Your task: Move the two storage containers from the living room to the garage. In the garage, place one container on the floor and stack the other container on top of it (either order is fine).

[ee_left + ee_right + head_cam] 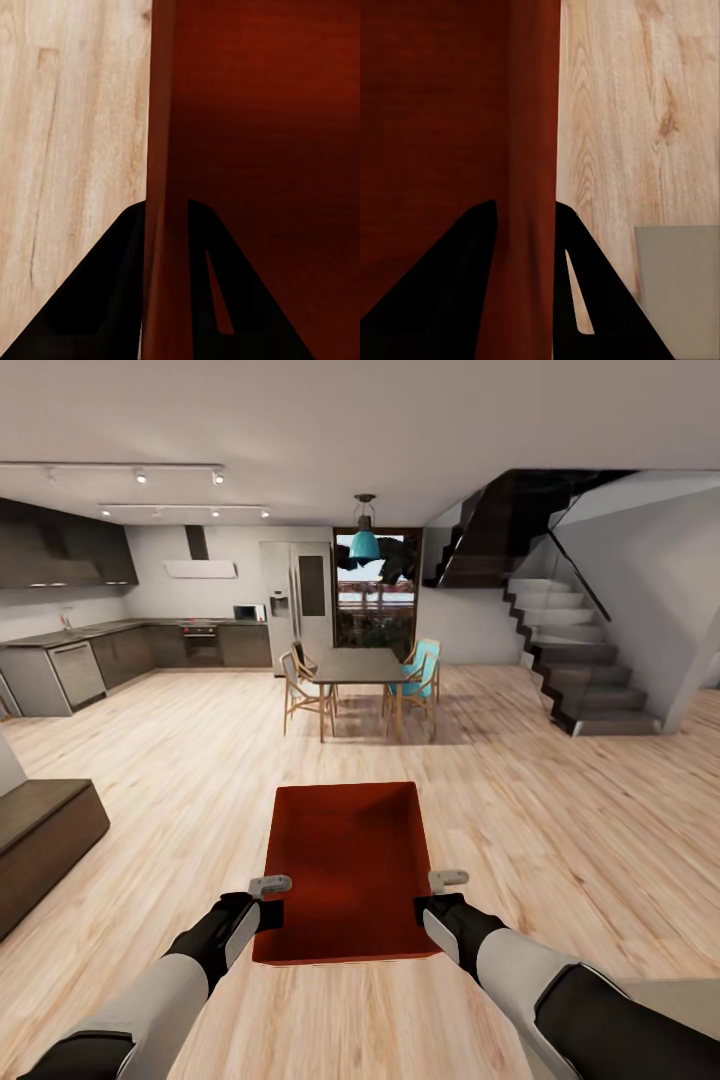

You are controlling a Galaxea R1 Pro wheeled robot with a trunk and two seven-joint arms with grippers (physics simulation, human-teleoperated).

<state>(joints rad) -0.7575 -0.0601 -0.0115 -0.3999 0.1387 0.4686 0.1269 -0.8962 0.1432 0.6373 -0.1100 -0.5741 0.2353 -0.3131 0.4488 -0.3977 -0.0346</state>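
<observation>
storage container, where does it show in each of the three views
Head view: the storage container sits low in the middle, held between both grippers.
Left wrist view: its wall runs up between the fingers.
Right wrist view: its wall likewise.
Shared landmark: the light wood-plank floor.

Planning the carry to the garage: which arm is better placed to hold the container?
Neither alone: the left pincer and right pincer each clamp a side wall of the container, so both carry it.

The head camera looks forward and down from high, bin (348, 870) at 6 o'clock, while each wrist camera looks closely along its claw at that bin's wall (166, 150) (534, 150).
</observation>
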